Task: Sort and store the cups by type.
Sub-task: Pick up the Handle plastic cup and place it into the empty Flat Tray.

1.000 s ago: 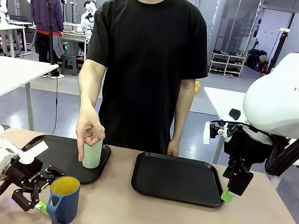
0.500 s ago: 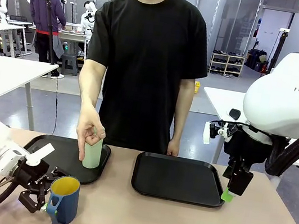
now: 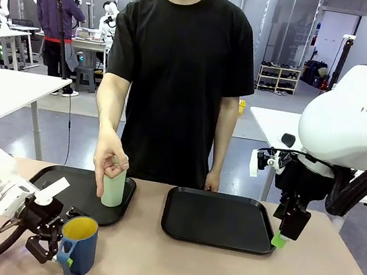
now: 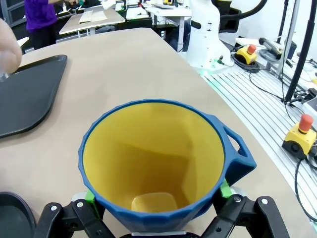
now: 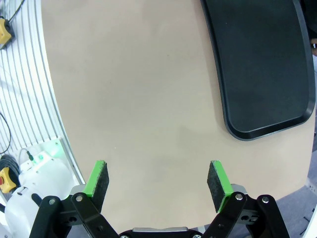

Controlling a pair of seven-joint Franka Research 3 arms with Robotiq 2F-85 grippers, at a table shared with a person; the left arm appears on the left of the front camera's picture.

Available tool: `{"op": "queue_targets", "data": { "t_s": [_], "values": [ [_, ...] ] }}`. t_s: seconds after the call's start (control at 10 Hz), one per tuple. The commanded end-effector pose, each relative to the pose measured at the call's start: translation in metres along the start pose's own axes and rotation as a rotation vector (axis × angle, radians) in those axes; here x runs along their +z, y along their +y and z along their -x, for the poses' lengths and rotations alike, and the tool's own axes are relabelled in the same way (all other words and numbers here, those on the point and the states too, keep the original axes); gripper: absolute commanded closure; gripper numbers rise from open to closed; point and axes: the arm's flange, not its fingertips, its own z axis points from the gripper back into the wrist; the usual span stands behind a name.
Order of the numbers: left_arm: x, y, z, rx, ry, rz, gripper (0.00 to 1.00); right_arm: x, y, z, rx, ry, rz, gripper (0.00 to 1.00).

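The dark blue mug (image 3: 79,243) with its yellow inside stands upright on the table in front of the left black tray (image 3: 67,185). My left gripper (image 3: 59,252) is open and low, one jaw on either side of the mug. In the left wrist view the mug (image 4: 153,158) sits between the green pads (image 4: 89,196), its handle to the right. The pale green tumbler (image 3: 114,188) stands on the left tray with the person's hand (image 3: 110,159) on its rim. My right gripper (image 3: 280,241) hangs open above the table, holding nothing (image 5: 158,173).
A second black tray (image 3: 216,219) lies bare at centre right, its edge in the right wrist view (image 5: 262,64). The person stands at the far table edge. Bare tabletop stretches between the mug and my right gripper.
My left gripper has slid to the right toward the mug, so its jaws now reach further around it. The right arm, the tumbler and the person's hand have stayed put.
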Motion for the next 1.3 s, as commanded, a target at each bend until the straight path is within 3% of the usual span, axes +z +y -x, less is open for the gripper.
{"op": "queue_targets", "data": {
  "t_s": [0.0,0.2,0.4,0.9,1.2],
  "values": [
    [-0.008,0.007,0.001,-0.051,-0.042,-0.022,0.00,0.000,0.000,0.001,-0.009,0.011,0.003,0.00],
    [-0.012,0.007,0.002,-0.038,-0.060,-0.003,0.00,0.000,0.000,0.001,-0.009,0.011,0.003,0.00],
    [-0.014,0.007,0.004,-0.033,-0.055,0.007,0.12,0.000,0.000,0.001,-0.009,0.011,0.003,0.00],
    [-0.016,0.004,-0.001,-0.021,-0.096,-0.004,0.65,0.000,0.000,0.001,-0.009,0.011,0.003,0.00],
    [-0.001,-0.003,-0.031,0.002,-0.123,-0.069,0.65,0.000,0.000,0.001,-0.009,0.011,0.003,0.00]
  ]
}}
